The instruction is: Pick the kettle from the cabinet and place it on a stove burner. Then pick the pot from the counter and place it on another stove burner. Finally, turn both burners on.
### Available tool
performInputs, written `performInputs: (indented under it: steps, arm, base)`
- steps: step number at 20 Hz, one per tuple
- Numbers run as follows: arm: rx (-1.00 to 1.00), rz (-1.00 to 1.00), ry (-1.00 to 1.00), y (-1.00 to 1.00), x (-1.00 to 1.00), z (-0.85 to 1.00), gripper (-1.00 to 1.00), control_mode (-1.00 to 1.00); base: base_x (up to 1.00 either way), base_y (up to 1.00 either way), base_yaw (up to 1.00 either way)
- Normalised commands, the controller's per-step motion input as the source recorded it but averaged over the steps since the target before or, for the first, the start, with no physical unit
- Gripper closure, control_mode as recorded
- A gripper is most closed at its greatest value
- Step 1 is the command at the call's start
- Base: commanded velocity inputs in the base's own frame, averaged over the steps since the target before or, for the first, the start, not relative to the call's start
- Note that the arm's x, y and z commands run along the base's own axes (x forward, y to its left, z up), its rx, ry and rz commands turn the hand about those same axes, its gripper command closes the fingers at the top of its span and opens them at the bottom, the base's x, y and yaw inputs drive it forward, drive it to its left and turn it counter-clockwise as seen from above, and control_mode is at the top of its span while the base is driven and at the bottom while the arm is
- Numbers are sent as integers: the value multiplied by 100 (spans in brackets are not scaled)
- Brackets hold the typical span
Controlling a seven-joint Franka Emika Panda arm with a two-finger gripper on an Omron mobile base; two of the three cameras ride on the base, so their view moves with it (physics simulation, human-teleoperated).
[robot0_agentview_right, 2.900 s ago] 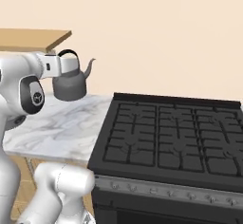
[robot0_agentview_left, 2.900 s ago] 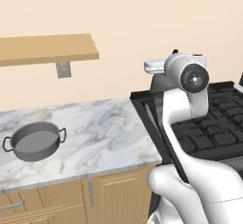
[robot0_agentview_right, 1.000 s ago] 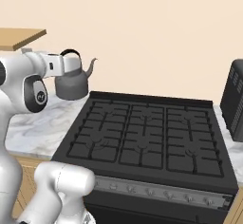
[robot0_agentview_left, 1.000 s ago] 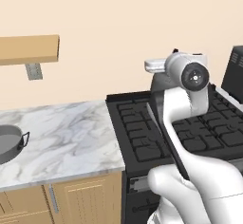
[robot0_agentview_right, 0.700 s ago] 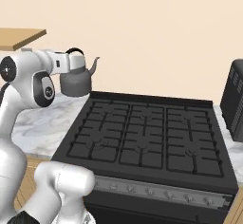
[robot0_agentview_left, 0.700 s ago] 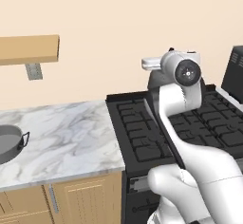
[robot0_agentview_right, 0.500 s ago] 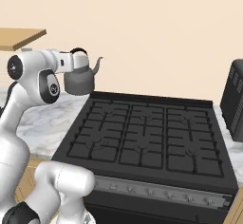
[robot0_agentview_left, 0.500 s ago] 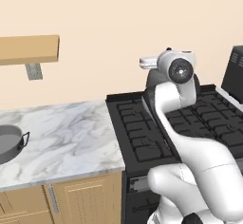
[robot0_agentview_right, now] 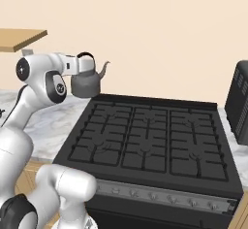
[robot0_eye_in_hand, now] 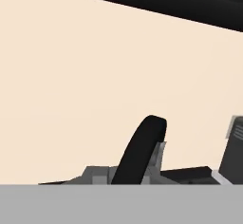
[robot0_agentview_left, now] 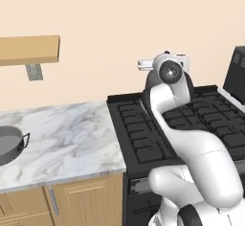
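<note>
Fingers [robot0_agentview_right: 80, 66] clenched on the black arched handle of the kettle [robot0_agentview_right: 87, 83], held up in the air. It hangs over the stove's back-left corner, spout toward the stove burners [robot0_agentview_right: 145, 140], which lie below and to the right, so the next move is probably right and down.

"What did the hand view show?"

"Mostly a plain cream wall [robot0_eye_in_hand: 95, 76]. A black arched handle [robot0_eye_in_hand: 142, 147] of the kettle rose from the bottom, leaning to the right, with bits of grey metal [robot0_eye_in_hand: 97, 174] at its foot."

"Anything else?"

"A dark band [robot0_eye_in_hand: 156, 0] slanted across the top. At the right edge stood part of a dark grey appliance [robot0_eye_in_hand: 233, 152], and a low black strip [robot0_eye_in_hand: 187, 173] ran beside it."

"Fingers?"

"I couldn't make them out."
</note>
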Motion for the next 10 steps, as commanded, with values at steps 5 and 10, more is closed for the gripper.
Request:
performInputs:
  steps: [5,10]
  arm:
    - [0,-10,0,0,37,-27,100,-100]
    - [0,-12,0,0,39,-32,100,-100]
  base:
    - [0,0,0]
    - [0,0,0]
